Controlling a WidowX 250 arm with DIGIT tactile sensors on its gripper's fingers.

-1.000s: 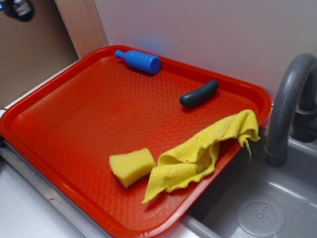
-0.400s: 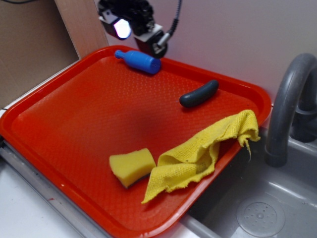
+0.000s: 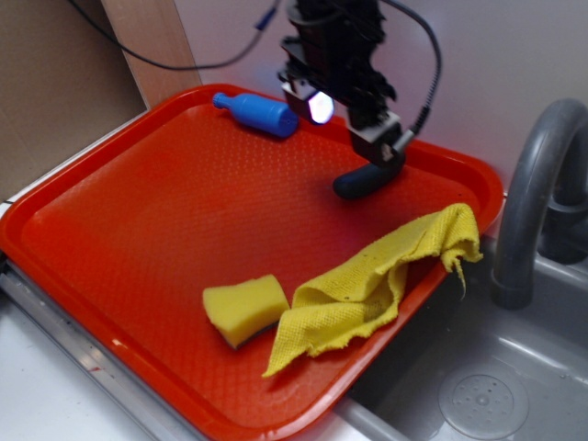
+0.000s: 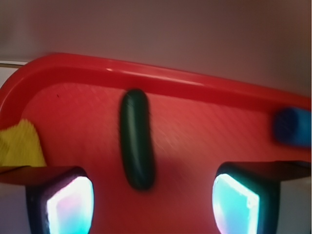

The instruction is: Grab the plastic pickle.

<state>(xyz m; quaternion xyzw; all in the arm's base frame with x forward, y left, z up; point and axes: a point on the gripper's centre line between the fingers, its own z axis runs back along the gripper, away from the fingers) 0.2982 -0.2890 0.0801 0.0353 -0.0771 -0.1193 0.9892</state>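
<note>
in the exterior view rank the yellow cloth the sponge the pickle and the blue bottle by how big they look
1. Yellow cloth, clearly largest.
2. Sponge.
3. Blue bottle and pickle: similar, and the gripper hides part of the pickle, so unranked.

On the tray (image 3: 138, 230) the pickle (image 3: 356, 183) lay near the back rim, the bottle (image 3: 259, 112) well to its left along that rim. The gripper (image 3: 378, 152) hung over the pickle's right end. The sponge (image 3: 243, 308) sat near the front, the cloth (image 3: 377, 280) just right of it, draping over the tray's edge beside the faucet (image 3: 533, 202).
</note>
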